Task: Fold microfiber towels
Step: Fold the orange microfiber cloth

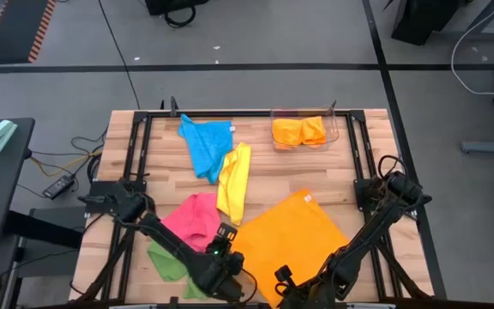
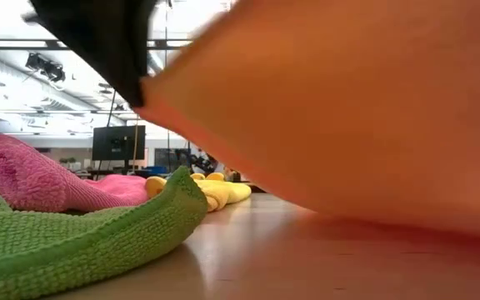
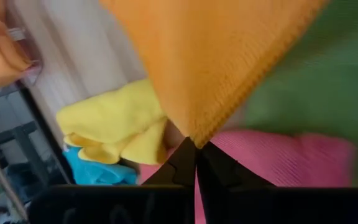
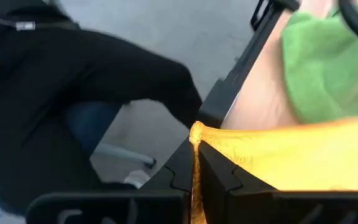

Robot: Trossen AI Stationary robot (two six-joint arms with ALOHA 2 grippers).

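White tag (image 1: 308,200) on orange towel (image 1: 294,236)

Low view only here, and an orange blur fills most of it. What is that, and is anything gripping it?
Observer: It's the big orange towel, spread out. The left fingers are shut on one corner.
Operator: Right arm?
Observer: The right fingers are shut on the same towel, at the front edge of the table.
Operator: What's at the far side?
Observer: A clear bin with more orange cloth inside, and a blue towel lying beside it.
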